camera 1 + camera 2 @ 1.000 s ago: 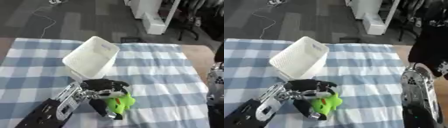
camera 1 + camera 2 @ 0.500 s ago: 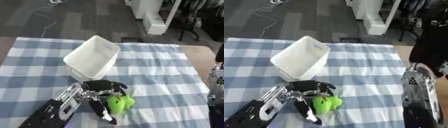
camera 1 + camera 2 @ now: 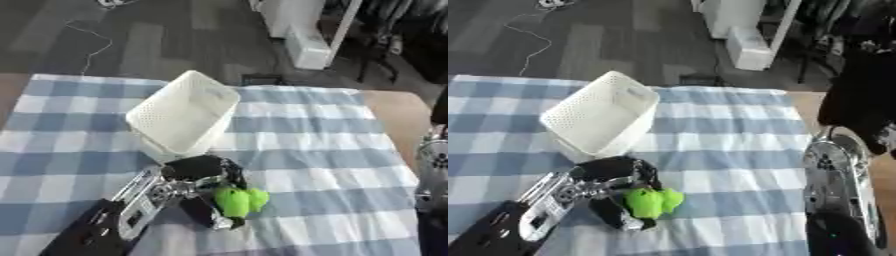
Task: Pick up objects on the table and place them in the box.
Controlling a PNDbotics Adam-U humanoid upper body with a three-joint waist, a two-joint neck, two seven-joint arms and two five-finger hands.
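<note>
Curling round a bright green soft object (image 3: 236,201), the left hand (image 3: 197,182) had its fingers and thumb closed on it, evidently as the grasp needed before lifting. The object sat at the hand's fingertips, low over the blue checked cloth (image 3: 315,150); whether it was clear of the cloth could not be told. The white perforated box (image 3: 182,117) stood just beyond the hand, tilted, its opening within short reach. Both eye views showed the right arm's silver forearm (image 3: 839,180); its hand was nowhere visible.
</note>
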